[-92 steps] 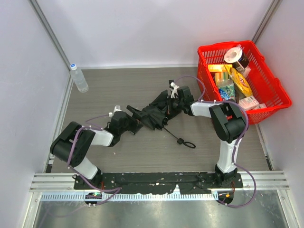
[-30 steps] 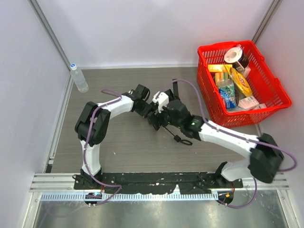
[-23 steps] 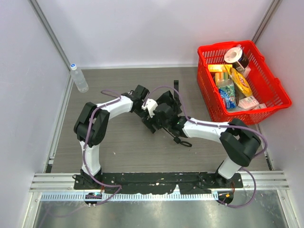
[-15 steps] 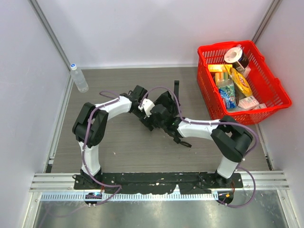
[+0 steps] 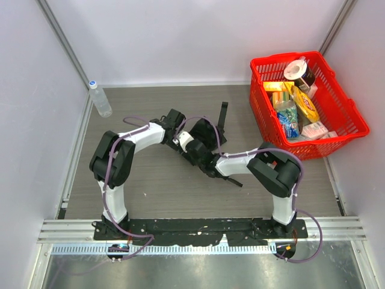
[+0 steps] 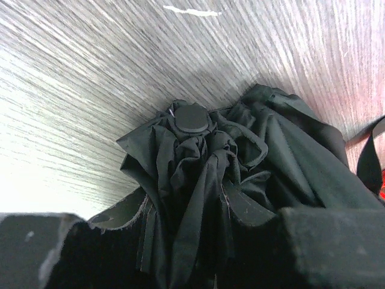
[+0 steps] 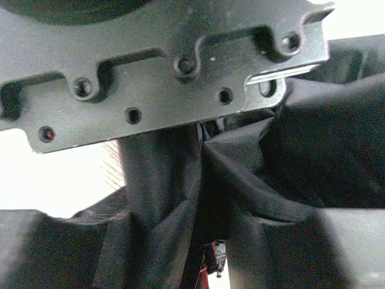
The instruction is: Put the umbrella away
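The black umbrella point(image 5: 207, 131) lies bundled on the wooden table between both arms. In the left wrist view its round tip cap point(image 6: 191, 117) points away, with crumpled fabric point(image 6: 198, 180) running back into my left gripper point(image 6: 192, 253), which is shut on it. My left gripper point(image 5: 180, 127) comes in from the left. My right gripper point(image 5: 191, 146) sits right against it from the near side. Folds of umbrella fabric point(image 7: 240, 180) fill the gap of my right gripper point(image 7: 210, 253); I cannot make out whether the fingers press it. The left gripper's metal plate point(image 7: 168, 72) crosses the top of the right wrist view.
A red basket point(image 5: 355, 123) full of groceries stands at the right. A water bottle point(image 5: 100, 99) stands at the back left by the wall. A black strip point(image 5: 224, 113) lies behind the bundle, and a thin strap loop point(image 5: 233, 179) lies in front.
The right arm has folded its elbow inward and slid its gripper left along the bundle, up against the left gripper, and its jaws have widened. The left arm has shifted a little and come down, and its gripper has closed.
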